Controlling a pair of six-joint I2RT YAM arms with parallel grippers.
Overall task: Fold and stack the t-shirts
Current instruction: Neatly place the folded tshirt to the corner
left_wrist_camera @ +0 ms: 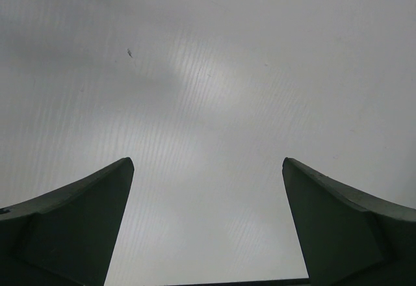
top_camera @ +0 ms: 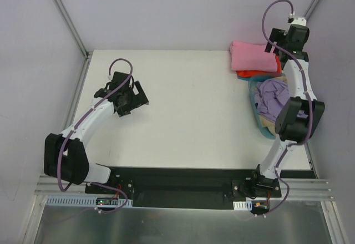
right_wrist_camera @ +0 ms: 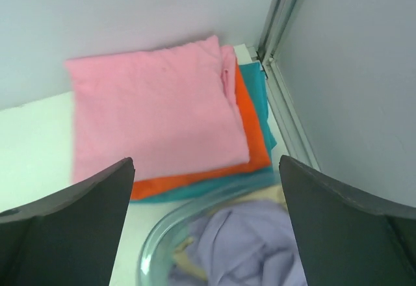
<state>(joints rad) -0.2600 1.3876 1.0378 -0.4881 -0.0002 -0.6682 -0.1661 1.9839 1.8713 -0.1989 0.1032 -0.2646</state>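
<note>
A folded pink t-shirt (top_camera: 252, 55) lies on top of a stack at the table's far right corner, over a folded orange-red one (top_camera: 260, 74) and a teal one. The right wrist view shows the pink shirt (right_wrist_camera: 153, 107), the orange-red edge (right_wrist_camera: 250, 133) and the teal edge (right_wrist_camera: 263, 107) below. A crumpled lavender shirt (top_camera: 273, 97) lies in the light blue basket (top_camera: 254, 89), over a beige one (right_wrist_camera: 188, 263). My right gripper (right_wrist_camera: 207, 169) is open and empty, above the stack and the basket's far rim. My left gripper (top_camera: 133, 97) is open and empty over bare table at the left.
The basket (right_wrist_camera: 162, 234) stands at the right edge, just in front of the stack. The enclosure wall and a metal frame post (right_wrist_camera: 279, 58) run close behind and right of the stack. The white table (top_camera: 188, 111) lies between the arms.
</note>
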